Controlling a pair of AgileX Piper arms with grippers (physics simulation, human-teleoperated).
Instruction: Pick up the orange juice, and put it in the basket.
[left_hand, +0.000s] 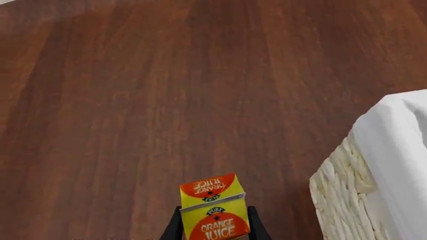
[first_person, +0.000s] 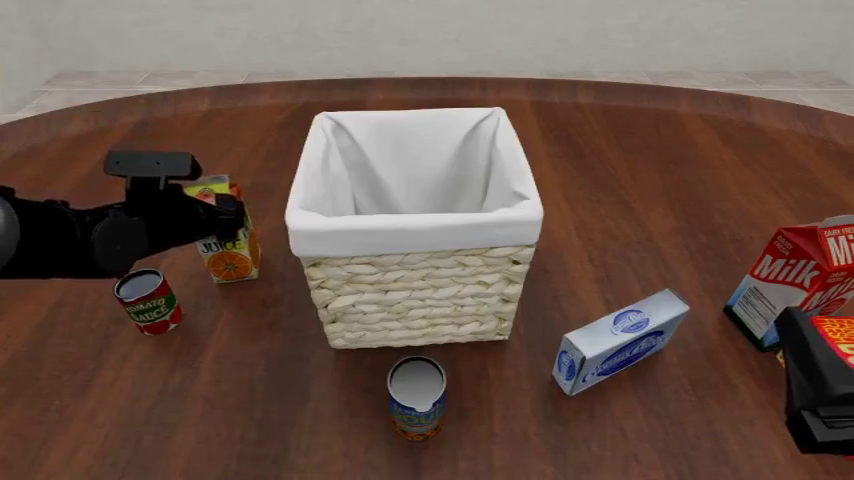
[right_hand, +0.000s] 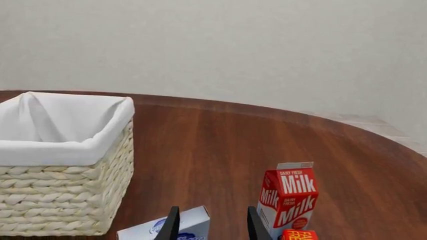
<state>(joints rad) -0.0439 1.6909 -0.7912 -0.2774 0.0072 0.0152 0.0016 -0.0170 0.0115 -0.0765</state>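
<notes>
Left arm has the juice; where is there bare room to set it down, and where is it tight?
Free: the white-lined straw basket's inside, and the bare table behind and right of it. Tight: by the left gripper holding the yellow-orange juice carton, with the red tomato sauce can near; the blue-white box and red Milk carton crowd the right.
</notes>
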